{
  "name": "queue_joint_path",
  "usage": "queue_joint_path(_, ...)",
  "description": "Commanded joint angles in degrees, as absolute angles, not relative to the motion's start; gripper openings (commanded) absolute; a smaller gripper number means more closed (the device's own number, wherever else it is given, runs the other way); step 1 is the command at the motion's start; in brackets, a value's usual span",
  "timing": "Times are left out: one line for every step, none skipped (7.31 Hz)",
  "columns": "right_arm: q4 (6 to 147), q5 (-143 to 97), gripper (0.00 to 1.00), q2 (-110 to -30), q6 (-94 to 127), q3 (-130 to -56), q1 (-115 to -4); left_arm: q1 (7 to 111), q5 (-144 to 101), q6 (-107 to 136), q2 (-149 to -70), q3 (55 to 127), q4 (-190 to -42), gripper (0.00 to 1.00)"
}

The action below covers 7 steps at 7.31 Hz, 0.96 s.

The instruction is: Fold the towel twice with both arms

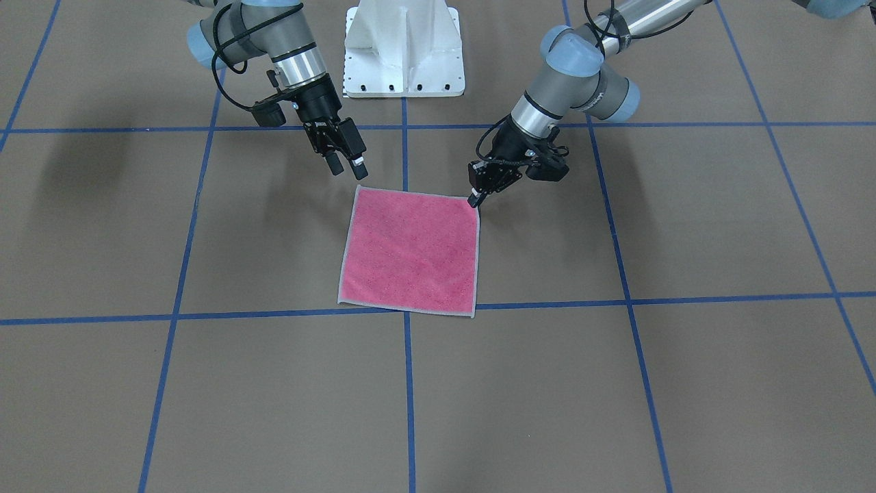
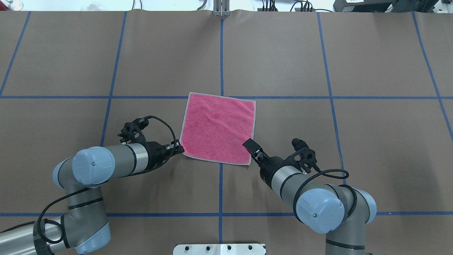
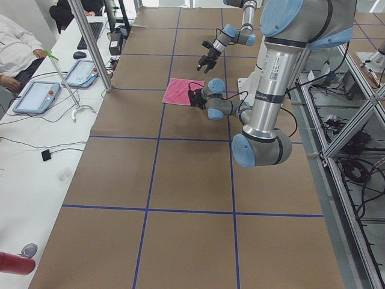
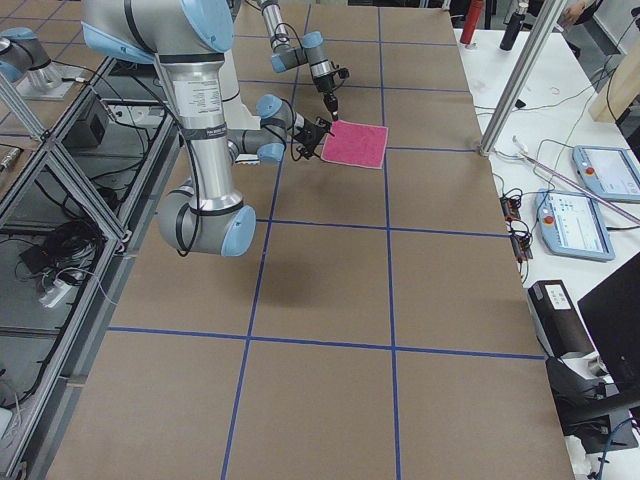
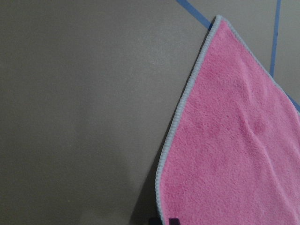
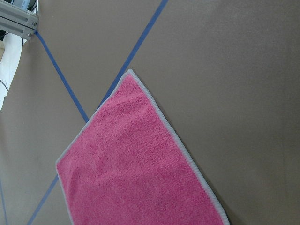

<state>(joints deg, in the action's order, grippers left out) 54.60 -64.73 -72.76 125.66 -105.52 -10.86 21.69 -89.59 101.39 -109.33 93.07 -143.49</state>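
Note:
The towel (image 1: 410,253) lies flat and unfolded on the brown table, pink face up with light grey edging. It also shows in the overhead view (image 2: 219,127) and in both wrist views (image 5: 234,154) (image 6: 136,173). My left gripper (image 1: 474,200) is low at the towel's near left corner (image 2: 180,148), with its fingertips together on that corner. My right gripper (image 1: 345,166) is open and hangs a little above the towel's near right corner (image 2: 252,147), apart from the cloth.
The white pedestal base (image 1: 404,55) stands between the arms at the table's near edge. Blue tape lines (image 2: 221,53) cross the brown table cover. A side bench with tablets (image 3: 36,96) and a seated person runs along the far side.

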Motion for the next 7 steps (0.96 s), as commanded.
queue_joint_path(56.7, -63.3, 0.91, -71.3, 127.8, -104.4, -9.7, 21.7, -89.3, 101.1, -109.3, 93.1, -143.5, 0.00)
queue_joint_path(56.6, -63.4, 0.86, -69.5, 131.1, -101.1, -9.5, 21.7, -89.3, 101.1, -109.3, 93.1, -143.5, 0.00)
queue_joint_path(56.7, -63.4, 0.83, -68.2, 131.2, -100.0, -9.6, 21.6, -89.3, 101.0, -109.4, 93.1, -143.5, 0.00)
queue_joint_path(56.9, -63.4, 0.78, -68.2, 131.2, -99.8, -9.7, 21.7, -89.2, 101.0, -109.4, 93.2, -143.5, 0.00)
queue_joint_path(56.9, -63.5, 0.77, -68.2, 131.2, -99.8, -9.8, 21.6, -89.2, 101.0, -109.3, 93.2, -143.5, 0.00)
queue_joint_path(56.9, -63.5, 0.75, -68.1, 131.3, -99.8, -9.8, 21.6, -89.2, 101.0, -109.4, 93.2, -143.5, 0.00)
queue_joint_path(57.0, -63.5, 0.71, -67.9, 131.3, -99.8, -9.8, 21.6, -89.2, 101.0, -109.4, 93.2, -143.5, 0.00)
